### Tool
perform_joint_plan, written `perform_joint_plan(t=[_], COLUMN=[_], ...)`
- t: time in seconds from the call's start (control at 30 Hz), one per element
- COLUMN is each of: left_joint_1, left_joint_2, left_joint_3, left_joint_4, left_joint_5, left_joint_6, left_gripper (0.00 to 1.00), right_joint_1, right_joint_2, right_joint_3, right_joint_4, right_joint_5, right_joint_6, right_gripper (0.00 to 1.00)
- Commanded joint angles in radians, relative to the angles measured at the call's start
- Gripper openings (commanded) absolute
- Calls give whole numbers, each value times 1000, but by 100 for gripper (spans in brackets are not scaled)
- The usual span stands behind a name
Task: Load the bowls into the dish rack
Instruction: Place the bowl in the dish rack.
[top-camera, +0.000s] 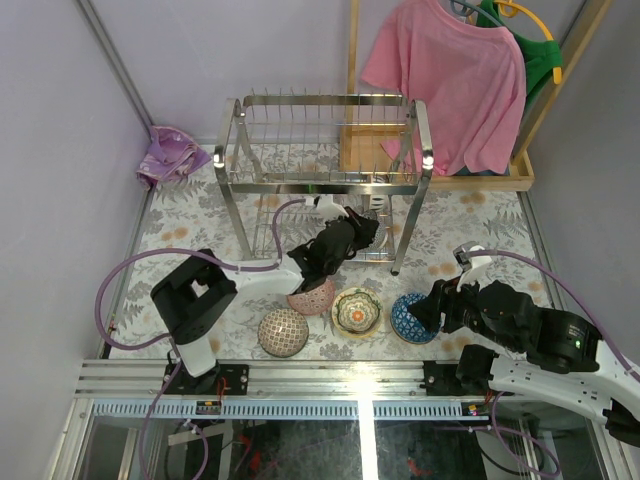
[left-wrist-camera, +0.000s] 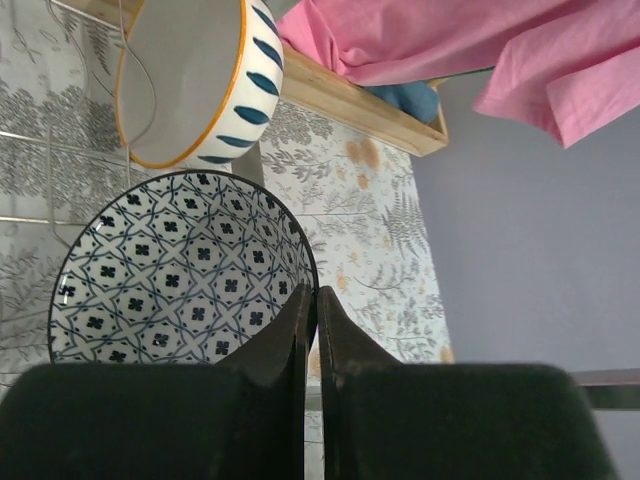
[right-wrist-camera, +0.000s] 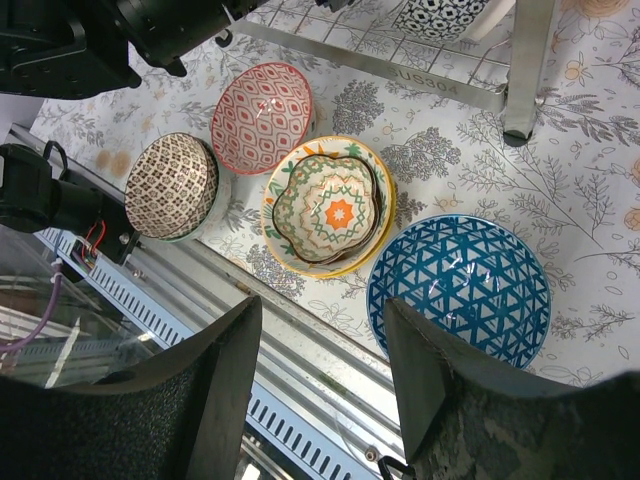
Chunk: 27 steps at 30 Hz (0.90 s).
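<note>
1. From above, the left gripper (top-camera: 355, 228) mostly hides the navy-patterned bowl (left-wrist-camera: 180, 270) at the dish rack's (top-camera: 325, 140) lower tier.
2. Its jaws pinch that bowl's rim, nearly closed.
3. The right gripper (right-wrist-camera: 322, 305) gapes, empty, over the blue bowl (right-wrist-camera: 460, 290).

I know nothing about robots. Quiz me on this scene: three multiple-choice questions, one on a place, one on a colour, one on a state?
1. Where is the left tool? A) at the dish rack's lower shelf B) over the purple cloth C) beside the pink shirt
2. Which colour is the bowl nearest the right tool? A) red B) blue C) brown
3. How is the right tool? A) open, empty B) shut on a bowl C) shut on a spoon
Answers: 1 A, it pinches the navy-and-white bowl there; 2 B, blue triangles cover it; 3 A, its fingers stand apart.
</note>
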Motion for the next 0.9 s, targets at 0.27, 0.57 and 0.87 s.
perform_joint_plan(t=[0.27,0.57,0.87], left_joint_1=[45,56,66], left_joint_2=[12,7,-2], left_joint_3=[-7,16,-14], left_joint_4=[134,-34,143], left_joint_5=[60,96,148], left_joint_6=[-141,-76,-128], left_gripper=[0,0,0], right_joint_1=[6,6,5], right_joint_2=[24,19,18], right_joint_3=[30,20,21], right_joint_4=[-14,-4,-13], right_joint_5=[-34,-40,-37], right_joint_6=[-13,-10,-6], right_gripper=[59,59,59])
